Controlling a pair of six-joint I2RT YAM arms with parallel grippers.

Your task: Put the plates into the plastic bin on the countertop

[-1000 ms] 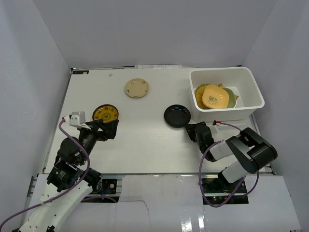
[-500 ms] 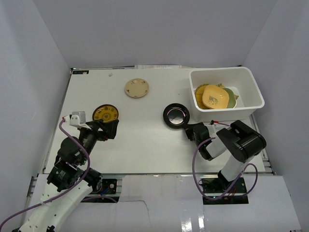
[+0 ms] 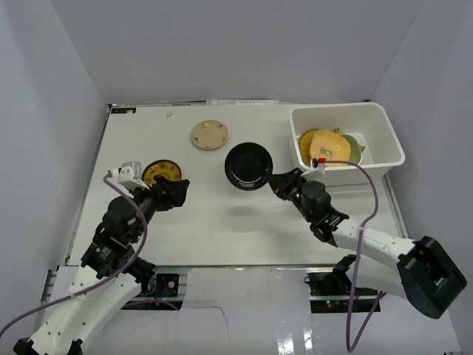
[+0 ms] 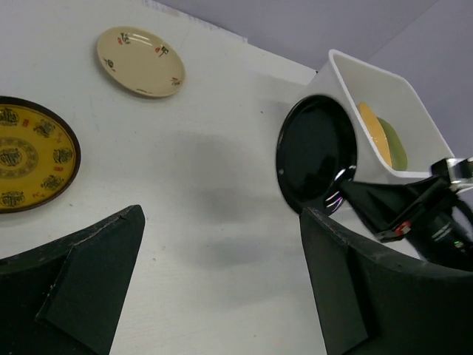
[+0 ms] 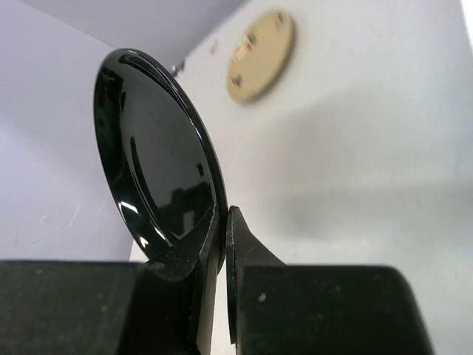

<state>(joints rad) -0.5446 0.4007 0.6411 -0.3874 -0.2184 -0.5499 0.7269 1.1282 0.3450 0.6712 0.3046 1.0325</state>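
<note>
My right gripper [image 3: 276, 182] [image 5: 224, 222] is shut on the rim of a glossy black round plate [image 3: 248, 166] [image 5: 155, 163] [image 4: 318, 159], holding it tilted on edge above the countertop [image 3: 222, 222], left of the white plastic bin [image 3: 384, 140] [image 4: 347, 70]. Yellow [image 3: 329, 146] and green [image 3: 353, 150] plates lie inside the bin. A yellow plate with a dark rim [image 3: 161, 173] [image 4: 26, 155] rests at the left, just behind my left gripper [image 3: 174, 194] [image 4: 222, 214], which is open with nothing between its fingers. A beige round plate [image 3: 209, 134] [image 4: 140, 61] [image 5: 260, 55] lies further back.
Pale grey walls [image 3: 66, 89] enclose the countertop on the left, back and right. The bin stands in the back right corner against the right wall. The black plate casts a soft shadow [image 3: 247, 213] on the table in front of it.
The right gripper shut on the black plate's rim and lifted it off the table, up and to the left, tilting it on edge. The left arm shifted slightly to the right.
</note>
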